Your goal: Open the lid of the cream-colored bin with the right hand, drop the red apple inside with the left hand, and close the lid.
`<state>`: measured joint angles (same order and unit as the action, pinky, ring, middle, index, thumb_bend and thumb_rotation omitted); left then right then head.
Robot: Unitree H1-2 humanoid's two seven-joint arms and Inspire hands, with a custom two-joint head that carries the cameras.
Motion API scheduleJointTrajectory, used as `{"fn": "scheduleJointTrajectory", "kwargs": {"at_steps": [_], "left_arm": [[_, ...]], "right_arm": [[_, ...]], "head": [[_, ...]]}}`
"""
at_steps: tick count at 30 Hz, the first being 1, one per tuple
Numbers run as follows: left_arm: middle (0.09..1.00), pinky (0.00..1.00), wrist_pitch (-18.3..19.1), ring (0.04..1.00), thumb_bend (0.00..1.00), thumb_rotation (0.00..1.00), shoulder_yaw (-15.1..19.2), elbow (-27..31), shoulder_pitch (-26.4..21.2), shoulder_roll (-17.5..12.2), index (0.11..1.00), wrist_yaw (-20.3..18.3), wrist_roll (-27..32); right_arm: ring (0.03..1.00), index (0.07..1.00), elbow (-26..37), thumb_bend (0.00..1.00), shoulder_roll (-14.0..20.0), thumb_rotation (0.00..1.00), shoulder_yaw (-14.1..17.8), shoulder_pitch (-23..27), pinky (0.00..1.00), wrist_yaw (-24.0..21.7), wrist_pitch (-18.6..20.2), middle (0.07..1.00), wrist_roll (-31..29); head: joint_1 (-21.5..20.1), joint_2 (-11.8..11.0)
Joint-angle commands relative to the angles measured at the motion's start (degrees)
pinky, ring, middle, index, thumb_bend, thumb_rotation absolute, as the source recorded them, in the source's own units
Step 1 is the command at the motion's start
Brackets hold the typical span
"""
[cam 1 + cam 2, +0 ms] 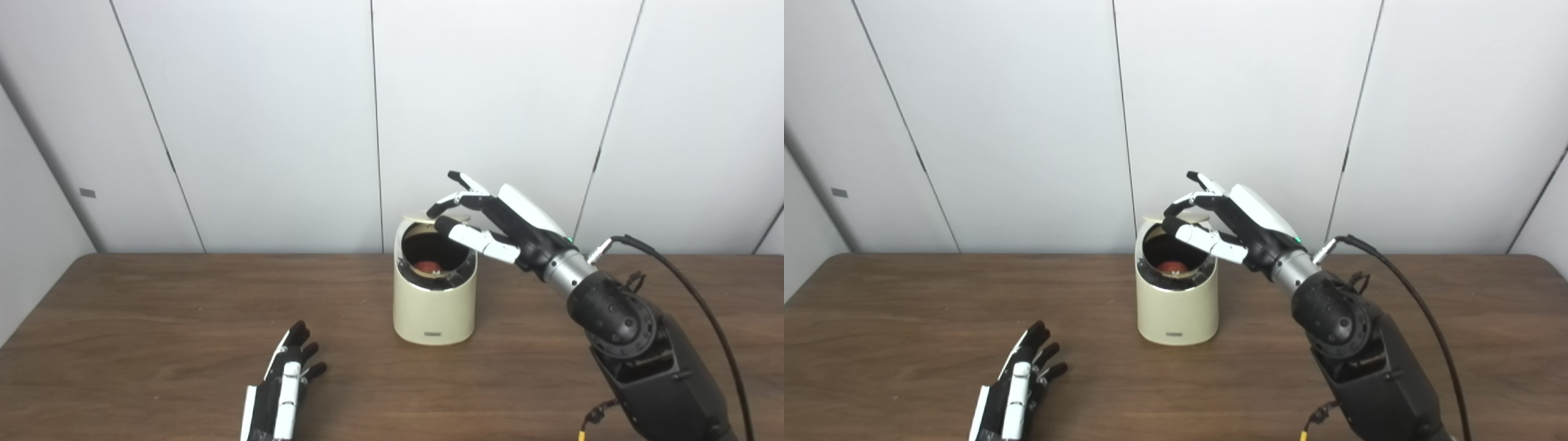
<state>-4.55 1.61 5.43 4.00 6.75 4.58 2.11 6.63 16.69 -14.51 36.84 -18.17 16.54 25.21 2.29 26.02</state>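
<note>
At the rear centre of the desk [153, 318], the cream-colored bin [435, 309] is standing open, with the red apple [427, 267] lying inside it. The right hand [490, 223] is reaching over the rim, fingers spread and touching the raised lid [416, 215] at the back, apparently gripping nothing. The left hand [285, 383] is held empty low above the desk, fingers extended, well apart from the bin. Closing is judged to be the step in hand; the next move calls for lowering the lid onto the rim.

Right hand [490, 226] raised, left hand [285, 383] low.
</note>
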Motion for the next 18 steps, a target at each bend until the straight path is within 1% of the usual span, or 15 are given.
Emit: {"fn": "scheduleJointTrajectory", "kwargs": {"at_steps": [1, 6, 10, 11, 13, 16, 18], "left_arm": [[0.928, 0.79, -1.0, 0.888, 0.54, 0.83, -0.5, -2.1, 1.0, 0.6, 0.924, 0.0, -0.1], [0.926, 0.79, -0.8, 0.886, 0.53, 0.81, -0.5, -1.6, 1.1, 0.7, 0.92, -0.1, 0.2], [0.931, 0.8, -1.0, 0.891, 0.54, 0.82, -0.7, -1.4, 1.4, 0.6, 0.925, 0.0, -0.3], [0.929, 0.79, -1.0, 0.89, 0.54, 0.82, -0.6, -1.4, 1.4, 0.6, 0.923, 0.0, -0.2], [0.927, 0.79, -1.0, 0.886, 0.54, 0.8, -0.6, -1.2, 1.4, 0.7, 0.924, 0.1, -0.1], [0.924, 0.79, -1.3, 0.883, 0.54, 0.8, -0.6, -1.3, 1.3, 0.6, 0.928, 0.1, -0.5], [0.925, 0.79, -1.8, 0.882, 0.53, 0.79, -0.7, -1.5, 1.3, 0.5, 0.931, 0.0, -0.6]], "right_arm": [[1.0, 0.711, 1.4, 0.53, 0.6, 1.0, 1.1, 1.6, 1.0, 0.5, -1.1, 0.997, -0.2], [1.0, 0.721, 0.6, 0.51, 0.3, 1.0, 1.9, 1.4, 1.0, 0.7, -0.5, 0.989, -0.7], [1.0, 0.72, 0.7, 0.5, 0.3, 1.0, 2.0, 0.7, 1.0, 0.6, -0.7, 0.991, -0.8], [1.0, 0.718, 0.8, 0.51, 0.4, 1.0, 1.8, 0.5, 0.99, 0.6, -0.7, 0.99, -0.5], [1.0, 0.71, 0.9, 0.55, 0.4, 1.0, 1.6, -0.1, 0.98, 0.6, -0.6, 0.991, -0.2], [1.0, 0.712, 0.9, 0.6, 0.1, 1.0, 1.3, -0.7, 0.99, 0.5, -0.2, 0.996, 0.3], [1.0, 0.717, 0.8, 0.62, 0.2, 1.0, 0.9, -1.0, 1.0, 0.4, -0.5, 0.998, 0.6]], "head": [[0.0, 0.0], [0.1, 0.2], [0.2, 0.4], [0.2, 0.4], [0.1, 0.8], [0.1, 0.8], [0.1, 1.1]]}}
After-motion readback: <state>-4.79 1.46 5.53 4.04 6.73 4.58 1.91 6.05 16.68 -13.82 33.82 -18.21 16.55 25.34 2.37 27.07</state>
